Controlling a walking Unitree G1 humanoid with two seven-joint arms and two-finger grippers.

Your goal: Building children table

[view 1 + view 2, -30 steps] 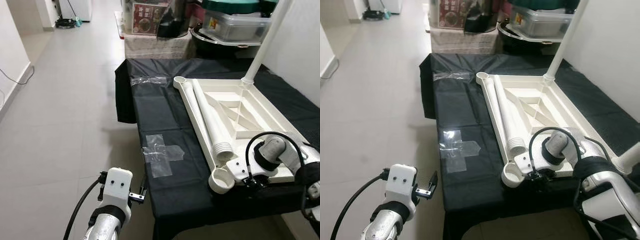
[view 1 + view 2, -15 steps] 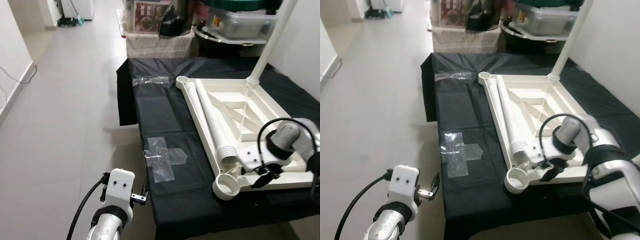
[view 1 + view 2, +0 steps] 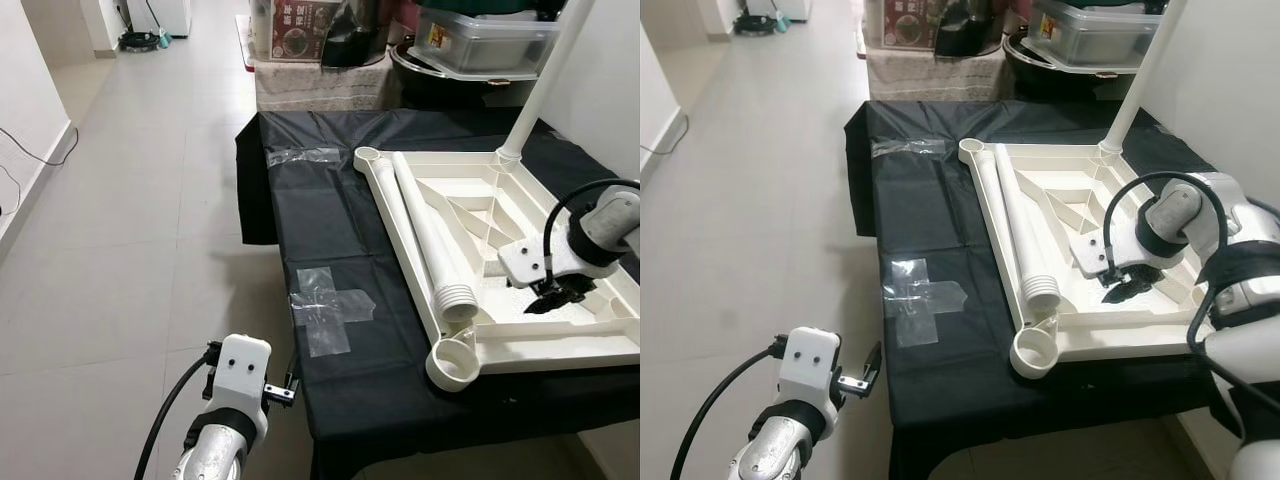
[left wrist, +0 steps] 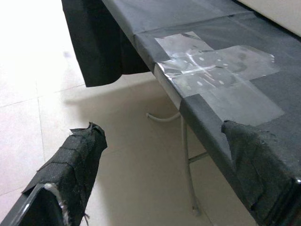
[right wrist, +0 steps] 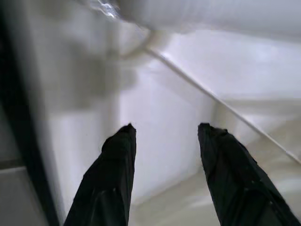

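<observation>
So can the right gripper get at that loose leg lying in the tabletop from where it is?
Probably yes. The right gripper hangs open over the upturned tabletop, with the loose leg lying some way to its left and only the tabletop's raised inner ribs between them.

Pale grey glossy floor tiles (image 3: pixel 130 230) run down a long corridor, catching soft daylight. A white wall with a skirting board (image 3: pixel 25 100) lines the robot's left side, a thin dark cable (image 3: pixel 25 150) trailing along its foot. A plain white wall (image 3: pixel 605 90) rises on the right. At the far end stands a low unit draped in a beige patterned cloth (image 3: pixel 320 90), with a clear plastic storage box (image 3: pixel 485 45) and a printed cardboard box (image 3: pixel 305 15) stacked nearby.
</observation>
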